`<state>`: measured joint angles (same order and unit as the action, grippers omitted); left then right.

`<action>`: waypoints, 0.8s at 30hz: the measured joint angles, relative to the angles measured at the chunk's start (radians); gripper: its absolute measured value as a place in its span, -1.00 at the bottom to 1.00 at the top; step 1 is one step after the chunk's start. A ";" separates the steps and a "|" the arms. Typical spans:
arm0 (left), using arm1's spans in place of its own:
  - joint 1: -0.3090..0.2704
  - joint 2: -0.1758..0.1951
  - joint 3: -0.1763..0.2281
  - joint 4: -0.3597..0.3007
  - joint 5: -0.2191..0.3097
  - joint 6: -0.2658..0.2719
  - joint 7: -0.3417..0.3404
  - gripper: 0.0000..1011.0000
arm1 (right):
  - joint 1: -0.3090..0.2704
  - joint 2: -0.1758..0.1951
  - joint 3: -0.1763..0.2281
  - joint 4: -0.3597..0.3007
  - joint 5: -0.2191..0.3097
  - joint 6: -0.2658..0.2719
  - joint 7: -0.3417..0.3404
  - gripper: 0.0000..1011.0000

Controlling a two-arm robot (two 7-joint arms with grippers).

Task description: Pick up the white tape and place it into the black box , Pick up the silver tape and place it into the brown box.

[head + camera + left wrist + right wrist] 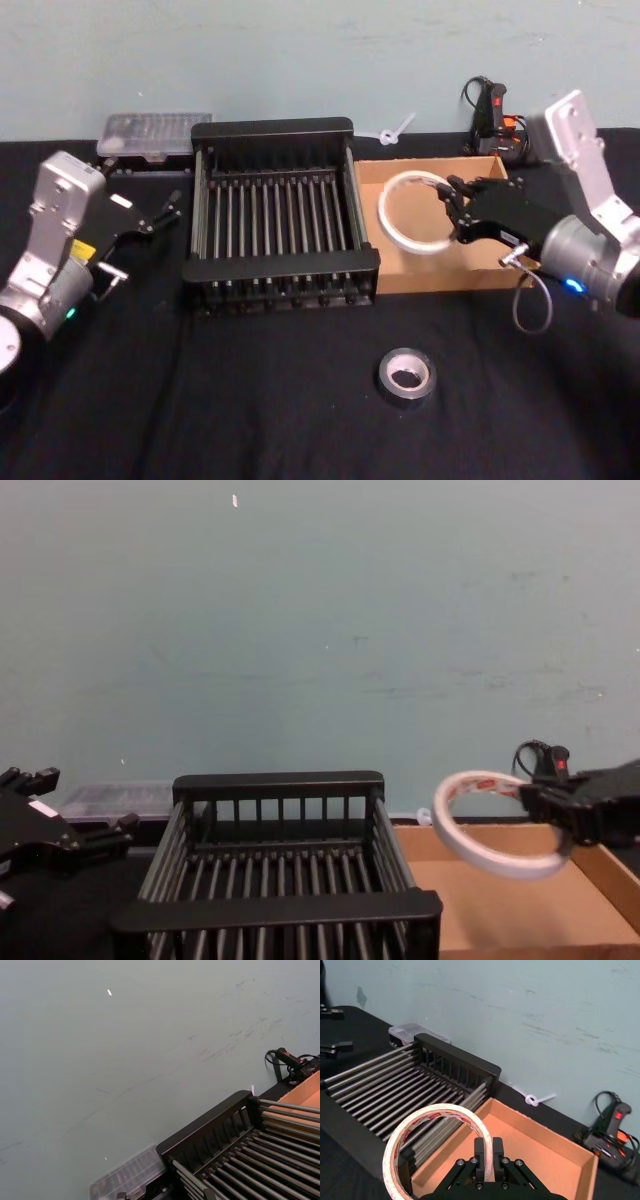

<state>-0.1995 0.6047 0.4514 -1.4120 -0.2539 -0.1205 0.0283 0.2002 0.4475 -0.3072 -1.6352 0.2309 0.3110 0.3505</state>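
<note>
Neither tape is in its box yet. The right tool point(452, 212) is clamped on the rim of the white tape point(413, 212) and carries it in the air, clear of the table point(250, 400). In the head view the roll hangs over the left part of the brown box point(440, 272), just beside the wall it shares with the black box point(280, 210). The chest view shows the roll tilted, well above the cardboard floor and to the right of the crate. In the right wrist view the fingers point(481, 1157) pinch the band from both sides, with the crate's bars beyond the roll. So the pick-up of the first tape is done, and its delivery is about half made: I judge that the roll has yet to cross the crate's near wall and be let go inside.

The silver tape point(406, 374) lies flat on the table in front of the two boxes, untouched and well apart from either tool. Its whole step is left: grasp, lift and set down in the brown box, which holds nothing so far.

The left tool point(160, 212) hangs idle at the left of the black box, its fingers spread and holding nothing.
</note>
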 joint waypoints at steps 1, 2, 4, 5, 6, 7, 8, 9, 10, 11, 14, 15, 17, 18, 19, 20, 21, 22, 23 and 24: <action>0.000 0.000 0.000 0.000 0.000 0.000 0.000 0.98 | 0.007 -0.003 -0.004 0.007 -0.003 0.000 0.001 -0.79; 0.000 0.000 0.000 0.000 0.000 0.000 0.000 0.98 | 0.026 -0.012 -0.016 0.023 -0.011 0.000 0.003 -0.79; 0.000 0.000 0.000 0.000 0.000 0.000 0.000 0.98 | 0.045 -0.021 -0.027 0.043 -0.019 0.000 0.005 -0.79; 0.000 0.000 0.000 0.000 0.000 0.000 0.000 0.98 | 0.065 -0.031 -0.037 0.060 -0.027 0.000 0.007 -0.79; 0.000 0.000 0.000 0.000 0.000 0.000 0.000 0.98 | 0.074 -0.035 -0.043 0.070 -0.030 0.000 0.007 -0.80; 0.000 0.000 0.000 0.000 0.000 0.000 0.000 0.98 | 0.081 -0.039 -0.047 0.078 -0.034 -0.001 0.008 -0.79; 0.000 0.000 0.000 0.000 0.000 0.000 0.000 0.98 | 0.097 -0.048 -0.057 0.094 -0.042 -0.001 0.011 -0.79; 0.000 0.000 0.000 0.000 0.000 0.000 0.000 0.98 | 0.105 -0.053 -0.063 0.102 -0.045 -0.002 0.012 -0.79; 0.000 0.000 0.000 0.000 0.000 0.000 0.000 0.98 | 0.114 -0.058 -0.068 0.110 -0.049 -0.002 0.014 -0.79; 0.000 0.000 0.000 0.000 0.000 0.000 0.000 0.98 | 0.121 -0.062 -0.072 0.119 -0.053 -0.003 0.015 -0.79; 0.000 0.000 0.000 0.000 0.000 0.000 0.000 0.98 | 0.153 -0.081 -0.091 0.154 -0.067 -0.008 0.022 -0.79; 0.000 0.000 0.000 0.000 0.000 0.000 0.000 0.98 | 0.161 -0.085 -0.097 0.163 -0.071 -0.009 0.023 -0.79; 0.000 0.000 0.000 0.000 0.000 0.000 0.000 0.98 | 0.185 -0.101 -0.112 0.191 -0.084 -0.014 0.029 -0.79; 0.000 0.000 0.000 0.000 0.000 0.000 0.000 0.98 | 0.201 -0.111 -0.123 0.212 -0.093 -0.016 0.031 -0.79; 0.000 0.000 0.000 0.000 0.000 0.000 0.000 0.98 | 0.208 -0.116 -0.127 0.221 -0.096 -0.018 0.032 -0.79; 0.000 0.000 0.000 0.000 0.000 0.000 0.000 0.98 | 0.218 -0.123 -0.133 0.234 -0.102 -0.021 0.034 -0.80; 0.000 0.000 0.000 0.000 0.000 0.000 0.000 0.98 | 0.224 -0.127 -0.138 0.244 -0.105 -0.022 0.036 -0.79; 0.000 0.000 0.000 0.000 0.000 0.000 0.000 0.98 | 0.239 -0.138 -0.147 0.265 -0.114 -0.026 0.038 -0.79; 0.000 0.000 0.000 0.000 0.000 0.000 0.000 0.98 | 0.246 -0.144 -0.151 0.277 -0.118 -0.029 0.039 -0.79; 0.000 0.000 0.000 0.000 0.000 0.000 0.000 0.98 | 0.253 -0.149 -0.156 0.288 -0.122 -0.030 0.041 -0.79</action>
<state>-0.1995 0.6047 0.4514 -1.4119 -0.2539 -0.1205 0.0283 0.4537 0.2982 -0.4629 -1.3471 0.1090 0.2807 0.3915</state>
